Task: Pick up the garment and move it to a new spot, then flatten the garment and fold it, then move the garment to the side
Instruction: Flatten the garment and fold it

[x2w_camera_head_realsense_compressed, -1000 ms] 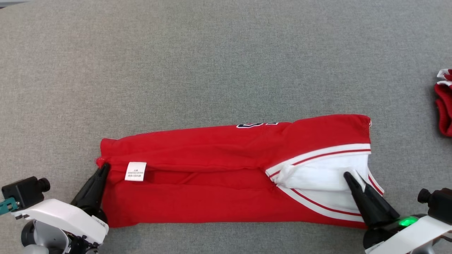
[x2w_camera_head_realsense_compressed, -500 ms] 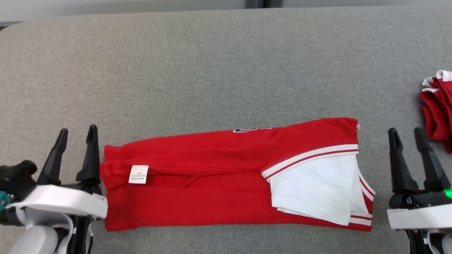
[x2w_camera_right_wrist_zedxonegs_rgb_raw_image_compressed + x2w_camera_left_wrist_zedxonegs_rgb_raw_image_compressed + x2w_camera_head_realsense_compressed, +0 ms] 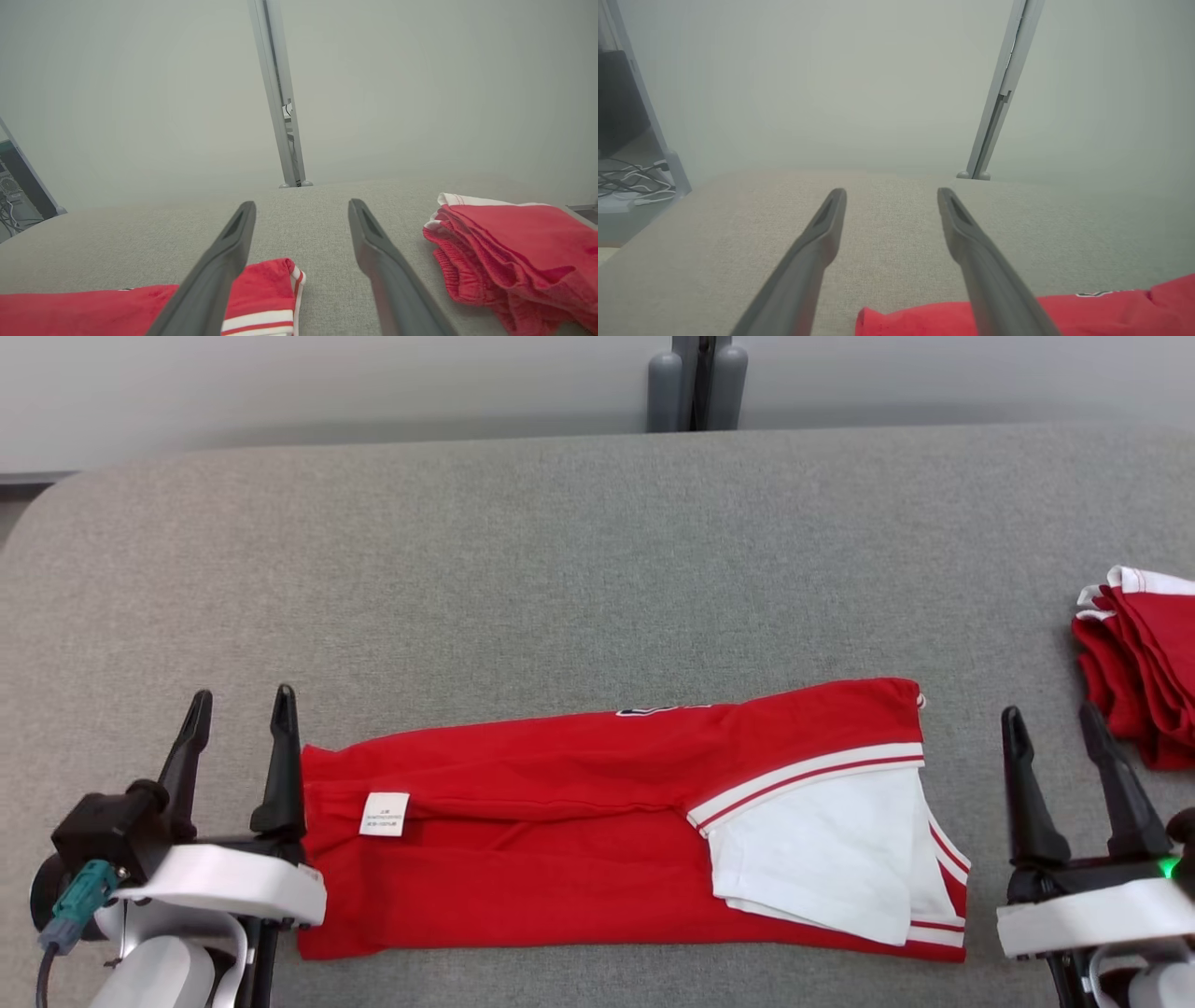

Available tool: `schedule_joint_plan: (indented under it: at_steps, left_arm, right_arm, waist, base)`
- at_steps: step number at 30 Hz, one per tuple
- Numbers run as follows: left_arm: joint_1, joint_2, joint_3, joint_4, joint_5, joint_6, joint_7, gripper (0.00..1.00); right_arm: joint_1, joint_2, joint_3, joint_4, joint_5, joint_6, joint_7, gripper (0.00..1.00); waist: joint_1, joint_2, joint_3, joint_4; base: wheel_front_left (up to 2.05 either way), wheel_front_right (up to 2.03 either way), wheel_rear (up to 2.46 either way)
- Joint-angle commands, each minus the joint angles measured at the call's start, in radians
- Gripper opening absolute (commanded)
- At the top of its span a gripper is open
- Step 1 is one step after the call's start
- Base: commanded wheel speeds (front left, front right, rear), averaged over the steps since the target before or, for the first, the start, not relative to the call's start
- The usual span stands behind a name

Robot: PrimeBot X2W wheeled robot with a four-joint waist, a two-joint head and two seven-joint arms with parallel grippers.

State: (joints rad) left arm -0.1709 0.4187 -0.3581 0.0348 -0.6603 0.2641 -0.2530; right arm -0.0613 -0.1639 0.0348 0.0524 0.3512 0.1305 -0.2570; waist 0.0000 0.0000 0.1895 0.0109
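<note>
A red garment (image 3: 560,840) with white trim lies folded into a long strip on the grey table, a white label near its left end and a white sleeve at its right end. My left gripper (image 3: 241,703) stands open just off the strip's left end, nothing between its fingers. My right gripper (image 3: 1047,721) stands open to the right of the strip, apart from it. In the left wrist view the red cloth (image 3: 1092,310) lies low on the right beside the open gripper (image 3: 892,195). In the right wrist view the strip's end (image 3: 266,294) lies at the lower left of the open gripper (image 3: 302,206).
A pile of folded red garments (image 3: 1144,663) sits at the table's right edge, also at the right in the right wrist view (image 3: 518,252). A grey post (image 3: 695,378) stands behind the table's far edge. The grey table (image 3: 597,569) stretches wide beyond the strip.
Both grippers let go of the garment's ends, opened and pulled back to either side of it. The head camera tilted up, so the far edge and the wall came into view.
</note>
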Motion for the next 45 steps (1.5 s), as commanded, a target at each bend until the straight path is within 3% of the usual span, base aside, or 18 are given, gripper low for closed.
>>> schedule_joint_plan:
  at_steps: [1, 11, 20, 35, 45]
  left_arm:
    - [0.01, -0.004, 0.009, 0.018, 0.016, -0.01, -0.006, 1.0]
    - [0.062, -0.044, 0.076, 0.103, 0.155, -0.132, -0.011, 1.0]
    - [0.075, -0.084, 0.115, 0.14, 0.203, -0.203, -0.011, 1.0]
    - [0.033, -0.133, 0.141, 0.184, 0.249, -0.263, -0.011, 1.0]
    - [-0.011, -0.18, 0.149, 0.206, 0.285, -0.301, -0.011, 1.0]
  right_arm:
    - [0.013, -0.003, -0.002, 0.012, -0.013, 0.001, -0.008, 1.0]
    - [0.056, 0.006, 0.006, 0.072, -0.054, 0.001, -0.009, 1.0]
    - [0.062, 0.01, 0.009, 0.095, -0.053, 0.001, 0.0, 1.0]
    - [0.048, -0.007, 0.004, 0.135, -0.034, 0.001, 0.04, 1.0]
    - [0.026, -0.031, 0.038, 0.28, 0.024, 0.001, 0.081, 1.0]
  waist:
    - [0.0, 0.0, -0.018, 0.01]
    - [0.0, 0.0, -0.084, 0.034]
    - [0.0, 0.0, -0.096, 0.041]
    - [0.0, 0.0, -0.062, 0.073]
    - [0.0, 0.0, -0.004, 0.128]
  base:
    - [0.0, 0.0, 0.0]
    - [0.0, 0.0, 0.0]
    - [0.0, 0.0, 0.0]
    - [0.0, 0.0, 0.0]
    - [0.0, 0.0, 0.0]
